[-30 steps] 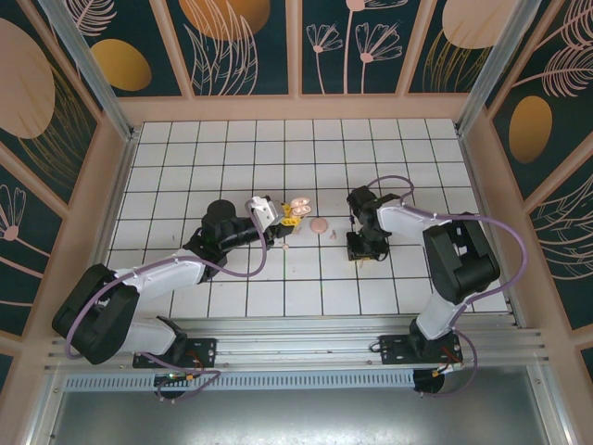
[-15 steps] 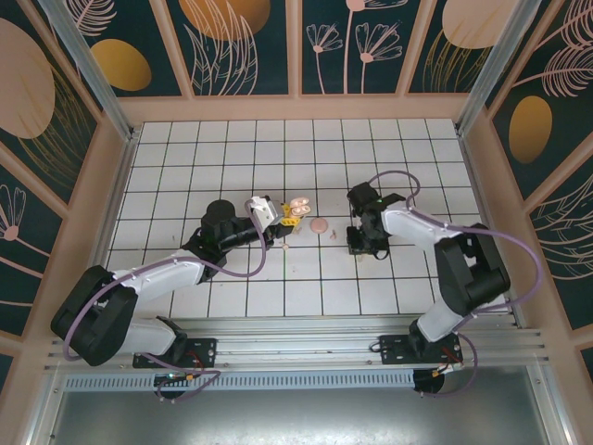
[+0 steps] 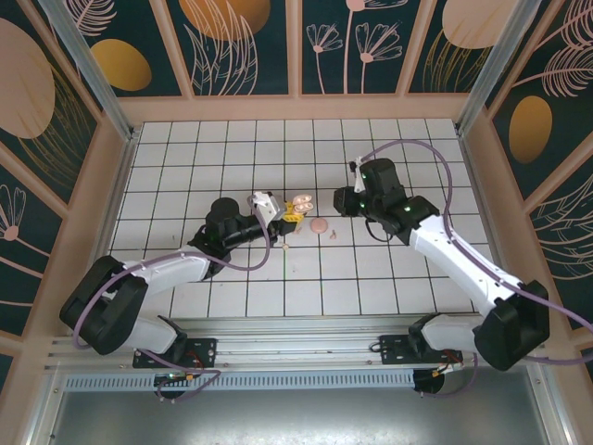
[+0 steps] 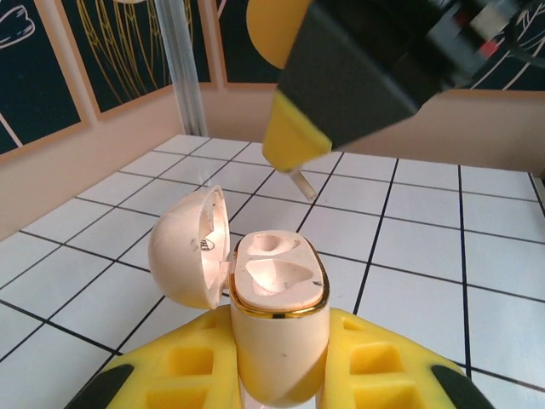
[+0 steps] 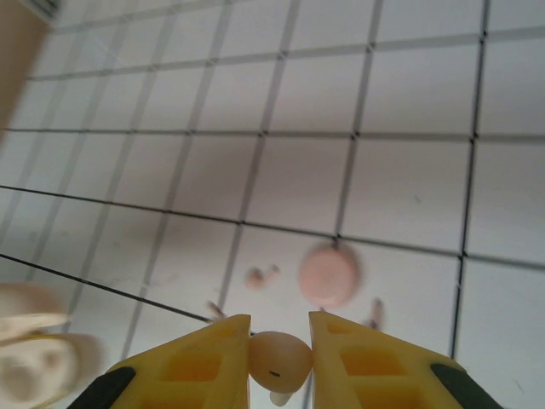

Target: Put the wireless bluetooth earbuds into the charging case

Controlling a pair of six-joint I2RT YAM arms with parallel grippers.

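– Looking into the charging case (image 4: pixel 279 328), what sits in it?

– From the left wrist it stands upright, its lid (image 4: pixel 183 251) swung open to one side. Two moulded hollows (image 4: pixel 277 274) lie inside the gold rim. Both look bare, nothing but pale lining.

– Who has hold of it?

– The left gripper (image 4: pixel 281 358). Its yellow fingers press on both flanks of the case, clamped on it.

– And the other claw?

– In its own wrist view the right gripper (image 5: pixel 279 334) has its fingers drawn together on one earbud (image 5: pixel 279 365), a pale rounded bud with a tiny dark dot, pinched between the tips.

– Where is that from the case?

– The overhead camera puts that gripper just beside the case, on the right arm's side, not touching it. The left wrist view adds height. The gripper hangs above and beyond the open case, with a thin pale stem (image 4: pixel 300 182) poking out beneath a yellow tip.

– Does the right wrist add anything?

– The tiled table (image 5: pixel 409 204) under the bud, with a pink disc (image 5: pixel 329 275) lying flat and a few pale bits (image 5: pixel 262 275) close around it. The case is only a blur at that view's lower left edge.

– And the disc from above?

– Near the case, on the right arm's side and a little closer to the bases. One more bit lies on the case's near side. All are too small to tell whether any is the second earbud.
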